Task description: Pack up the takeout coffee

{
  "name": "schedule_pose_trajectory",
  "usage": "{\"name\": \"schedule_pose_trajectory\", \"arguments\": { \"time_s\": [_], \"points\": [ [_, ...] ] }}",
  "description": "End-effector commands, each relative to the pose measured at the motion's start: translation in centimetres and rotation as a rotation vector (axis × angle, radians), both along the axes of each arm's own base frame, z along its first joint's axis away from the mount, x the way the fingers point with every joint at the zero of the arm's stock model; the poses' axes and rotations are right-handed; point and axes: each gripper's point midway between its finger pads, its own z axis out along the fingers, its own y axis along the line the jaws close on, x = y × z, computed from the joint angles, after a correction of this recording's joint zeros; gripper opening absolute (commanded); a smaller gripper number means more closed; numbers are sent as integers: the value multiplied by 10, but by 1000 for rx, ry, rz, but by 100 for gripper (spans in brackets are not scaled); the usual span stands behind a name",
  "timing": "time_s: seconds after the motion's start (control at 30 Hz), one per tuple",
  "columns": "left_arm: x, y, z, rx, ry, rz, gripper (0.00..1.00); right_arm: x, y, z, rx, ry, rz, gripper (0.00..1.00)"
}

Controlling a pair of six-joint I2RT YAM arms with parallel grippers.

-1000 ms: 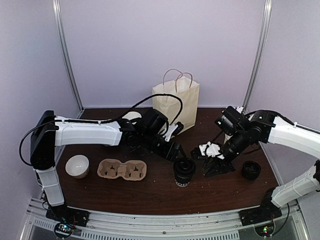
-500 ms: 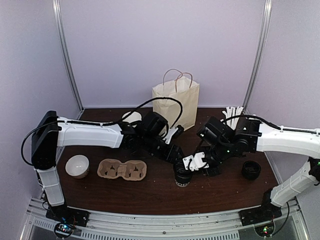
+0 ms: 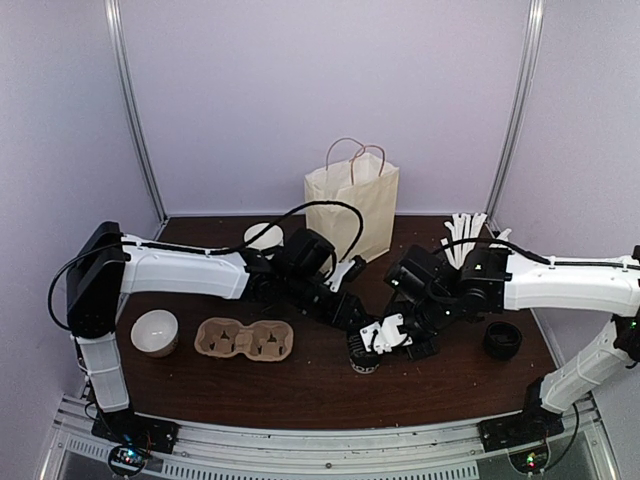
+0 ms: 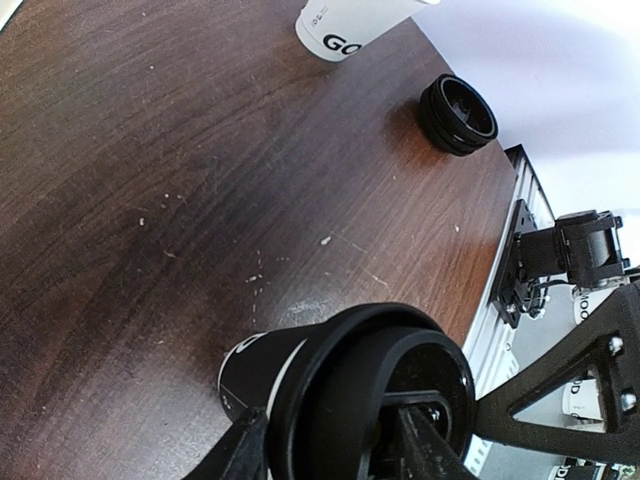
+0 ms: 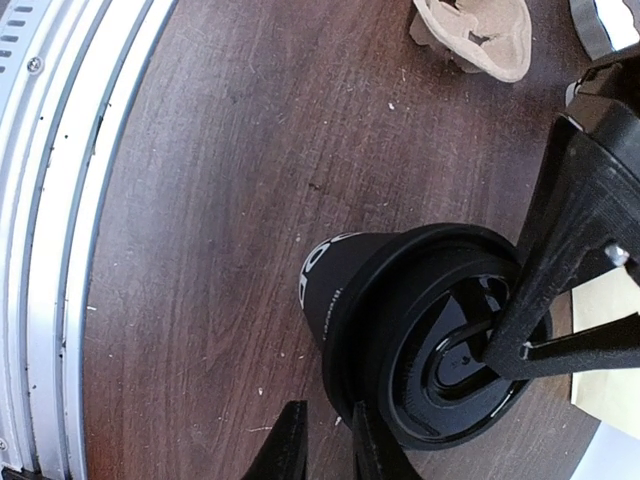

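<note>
The takeout coffee [image 3: 364, 357], a black cup with a black lid, is standing upright on the dark wooden worktop [image 3: 300, 385], near the middle and toward the front edge, with both arms reaching in over it. The left pincer [image 3: 352, 318] is hanging just above the cup from the back left. In its wrist view its fingers [image 4: 420, 445] are standing well apart, one outside the cup's wall and the other over the lid's sunken top, and they are gripping nothing. Whether that tip is touching the lid cannot be told. The right pincer [image 5: 327, 425] is hanging level with the cup's top at its right side. Its two prongs are drawn almost together, with only a thin slit of wood showing between them. They are carrying nothing, and their tips are lying just beside the cup. A tan paper bag [image 3: 350, 210] is standing upright behind the cup, near the back wall. A cardboard carrier [image 3: 243, 340] with two wells is lying to the cup's left, and a white bowl [image 3: 155, 332] is sitting further left. A stack of black lids [image 3: 502, 341] is resting to the right, and a white lettered cup [image 4: 345, 25] is standing at the back right.
</note>
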Motion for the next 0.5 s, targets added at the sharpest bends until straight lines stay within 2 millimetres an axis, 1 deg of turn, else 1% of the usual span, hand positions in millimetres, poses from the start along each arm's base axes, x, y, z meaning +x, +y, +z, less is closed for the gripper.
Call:
{"name": "schedule_pose_trajectory", "arguments": {
  "time_s": [0.0,0.23,0.27,0.37,0.47],
  "points": [
    [3,-1,-8,-13,17,4,45,0,0,-11,-28,-5,11,20],
    [3,1,-10,-10,27,5,44,8,0,-23,-51,-39,-8,19],
    [3,1,-11,-9,28,5,44,8,0,-25,-54,-39,-10,18],
    [3,3,-13,-4,32,7,44,8,-1,-29,-62,-37,-4,8],
    [4,4,-17,1,39,13,43,8,-6,-40,-96,-44,2,7]
  ]
}}
